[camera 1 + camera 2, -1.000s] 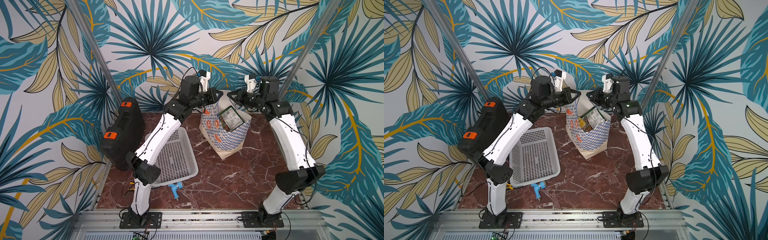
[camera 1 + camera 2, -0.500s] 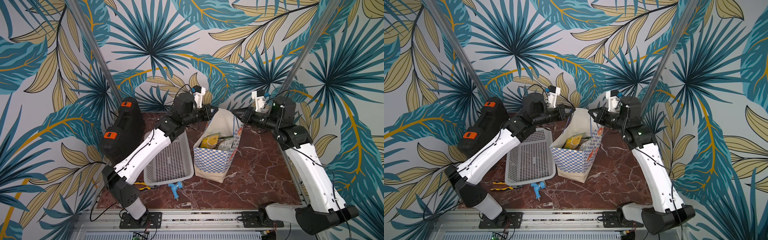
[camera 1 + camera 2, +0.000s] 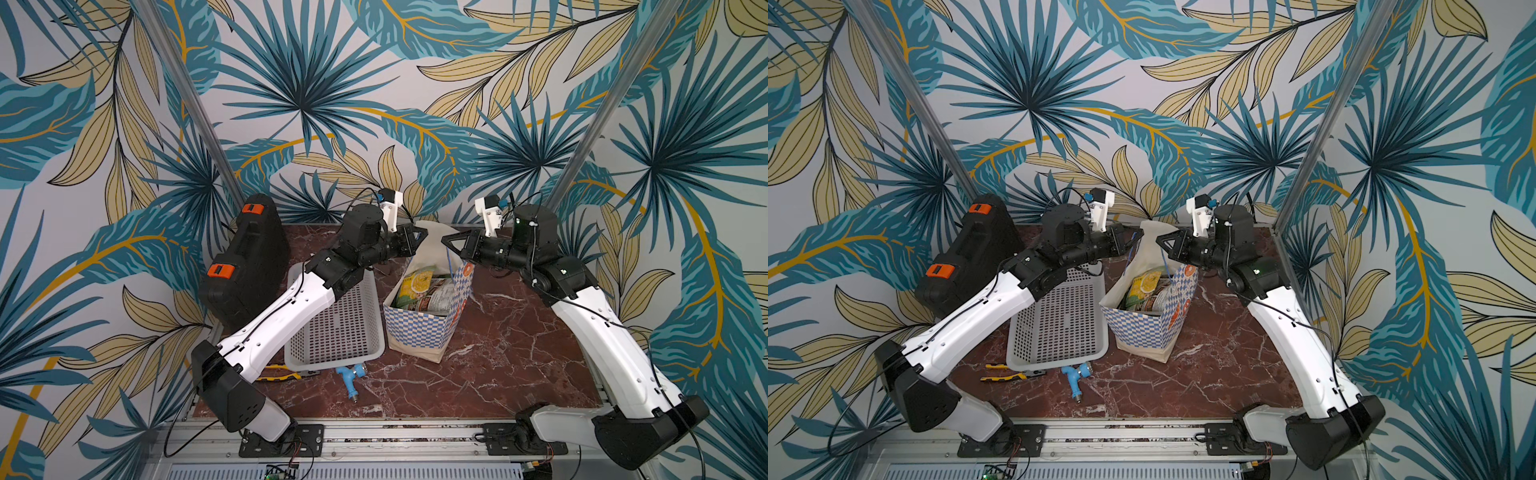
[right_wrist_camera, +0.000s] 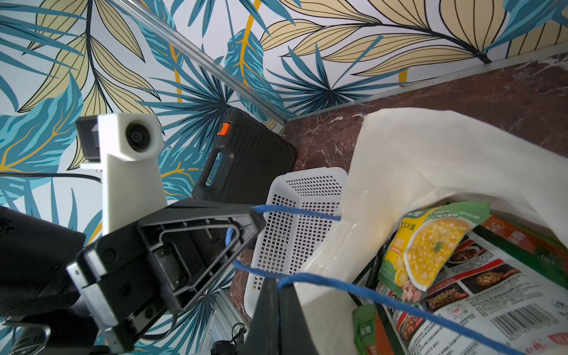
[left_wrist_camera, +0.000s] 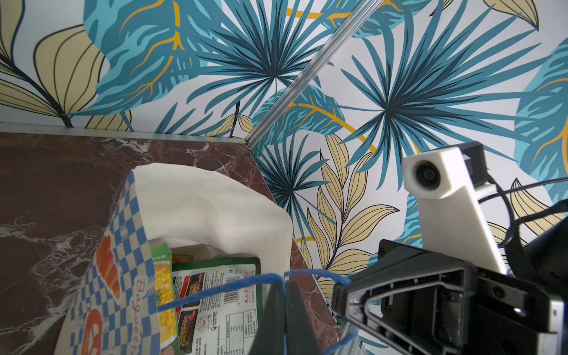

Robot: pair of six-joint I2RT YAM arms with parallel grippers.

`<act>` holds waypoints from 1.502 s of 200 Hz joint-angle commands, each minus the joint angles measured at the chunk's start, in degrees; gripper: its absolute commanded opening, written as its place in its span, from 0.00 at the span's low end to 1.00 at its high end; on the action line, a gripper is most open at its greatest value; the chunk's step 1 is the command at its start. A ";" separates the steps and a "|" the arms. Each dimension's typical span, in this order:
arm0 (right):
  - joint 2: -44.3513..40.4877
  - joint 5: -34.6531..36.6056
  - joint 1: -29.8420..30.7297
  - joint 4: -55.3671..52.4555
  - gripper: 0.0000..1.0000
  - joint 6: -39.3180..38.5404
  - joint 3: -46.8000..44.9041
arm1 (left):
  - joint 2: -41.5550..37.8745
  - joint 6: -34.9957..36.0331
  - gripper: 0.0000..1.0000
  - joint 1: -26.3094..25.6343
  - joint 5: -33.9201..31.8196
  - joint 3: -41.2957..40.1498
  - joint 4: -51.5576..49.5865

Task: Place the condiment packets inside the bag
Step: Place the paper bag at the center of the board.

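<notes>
Bag (image 3: 415,330) upright on its cream base, long axis vertical, mouth facing up. It sits on the marble table (image 3: 498,353) just right of the white basket (image 3: 332,363), between my two wrists. The checkered wall faces my arm bases. The cream inner wall stands higher on the far side.

My left gripper (image 5: 284,284) is fully closed, pinching the left handle (image 5: 221,289), with blue cord running out on both sides of the fingers. My right gripper (image 4: 277,285) is clamped tight on the right handle (image 4: 316,279). The tips face each other across the bag mouth, near but apart.

Condiment packets (image 4: 436,246) are inside the bag. A green-yellow corn soup one is on top, tilted, long axis slanting up toward the far wall. Under it is a bigger silver sachet with food photos and a barcode, plus orange and green edges.

Can't count them: the top ones hide the lower ones and the bag walls cut off the rest. In both top views only the upper ends show. My left forearm covers one side of the basket; where it's visible I see only perforated floor.

Black case (image 3: 245,266) stands by the left wall beside the basket. Blue tap fitting (image 3: 351,376) and yellow-handled pliers (image 3: 1011,376) lie in front of it; the pliers are partly hidden in a top view.
</notes>
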 commanded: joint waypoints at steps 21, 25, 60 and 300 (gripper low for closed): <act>1.66 -0.20 1.88 7.27 0.00 0.46 2.74 | -6.27 2.26 0.00 -0.17 -0.54 0.58 5.76; 1.97 -0.15 1.86 7.27 0.00 0.46 2.94 | -6.46 2.31 0.00 -0.18 -0.69 0.41 5.53; 5.03 -0.13 2.66 7.12 0.00 0.81 6.22 | -7.68 2.74 0.00 1.11 -1.73 -1.65 4.58; -3.90 17.58 6.89 -8.29 0.59 -9.71 0.19 | -17.19 5.72 1.00 5.13 -7.56 -7.18 -11.82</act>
